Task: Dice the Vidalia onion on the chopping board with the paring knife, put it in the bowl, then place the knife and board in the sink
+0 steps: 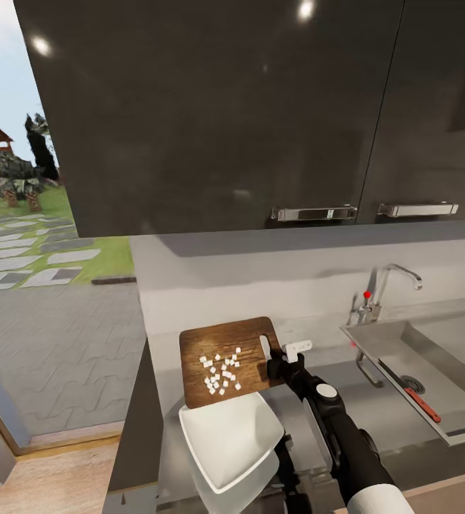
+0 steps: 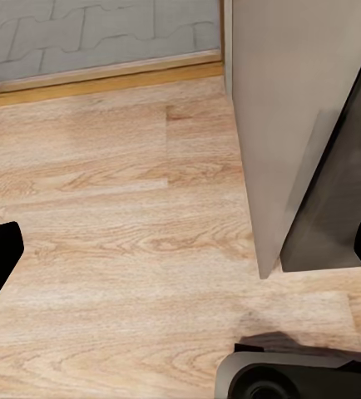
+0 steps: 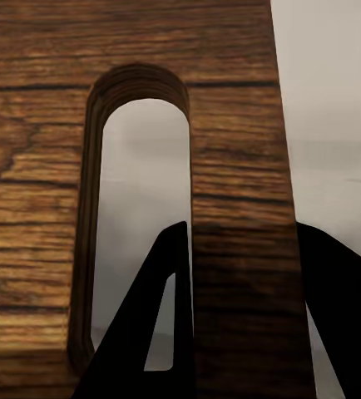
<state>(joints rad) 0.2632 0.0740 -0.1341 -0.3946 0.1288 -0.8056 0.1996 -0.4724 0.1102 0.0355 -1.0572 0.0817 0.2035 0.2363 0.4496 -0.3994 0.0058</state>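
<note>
Here right end effector clamped on chopping board handle, diced onion on top

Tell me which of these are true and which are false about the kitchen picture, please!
1. The small white diced onion bits lie on the brown wooden chopping board. True.
2. The white squarish bowl is full of onion. False: it looks empty.
3. The red-handled paring knife lies in the steel sink. True.
4. The right gripper has its fingers at the board's handle slot. True: one finger pokes through the slot.
5. The board lies in the sink. False: it is held up by the right gripper.
</note>
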